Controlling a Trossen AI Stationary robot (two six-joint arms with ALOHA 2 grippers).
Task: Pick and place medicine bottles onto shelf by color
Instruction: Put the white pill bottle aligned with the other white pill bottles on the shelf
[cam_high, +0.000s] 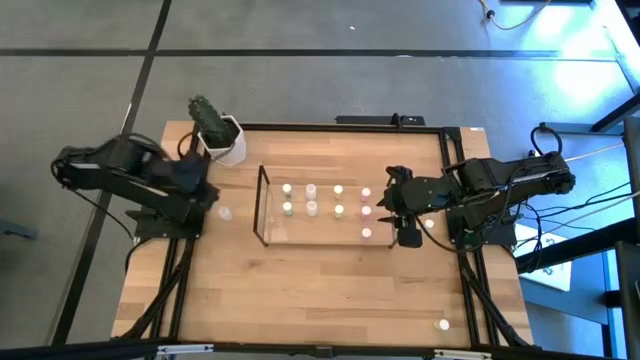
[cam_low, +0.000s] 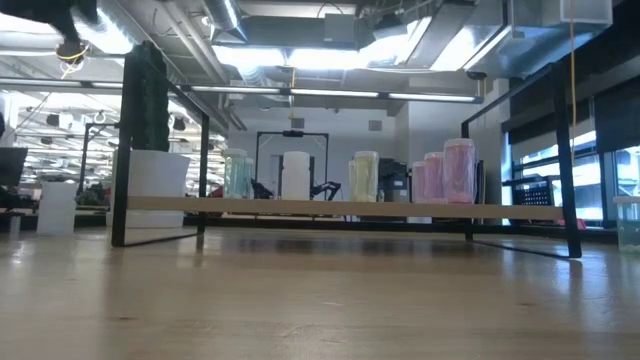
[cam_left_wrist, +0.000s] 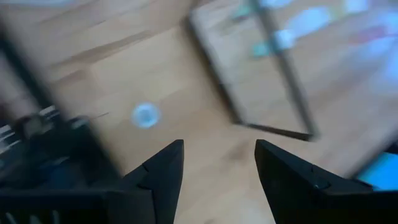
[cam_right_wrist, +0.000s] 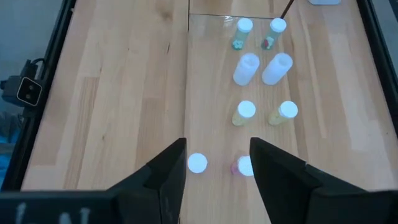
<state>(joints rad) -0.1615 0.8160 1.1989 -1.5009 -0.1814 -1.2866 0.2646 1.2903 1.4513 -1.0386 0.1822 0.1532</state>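
The clear shelf (cam_high: 262, 205) with a thin dark frame stands mid-table, and several tiny bottles stand on it in rows: greenish (cam_right_wrist: 242, 31), white (cam_right_wrist: 246, 67), yellowish (cam_right_wrist: 244, 112) and pink (cam_right_wrist: 244, 166). My right gripper (cam_right_wrist: 217, 174) is open and empty over the shelf's right end (cam_high: 385, 208), above a white-capped bottle (cam_right_wrist: 197, 163) and the pink one. My left gripper (cam_left_wrist: 217, 174) is open and empty at the table's left (cam_high: 210, 197), near a loose bottle (cam_left_wrist: 145, 115) that stands on the table (cam_high: 225, 213) left of the shelf.
A white pot with a dark plant (cam_high: 225, 140) stands at the far left corner of the shelf. One loose bottle (cam_high: 443, 324) lies near the front right corner, and another (cam_high: 430, 223) lies beside the right arm. Bare wood lies in front of the shelf.
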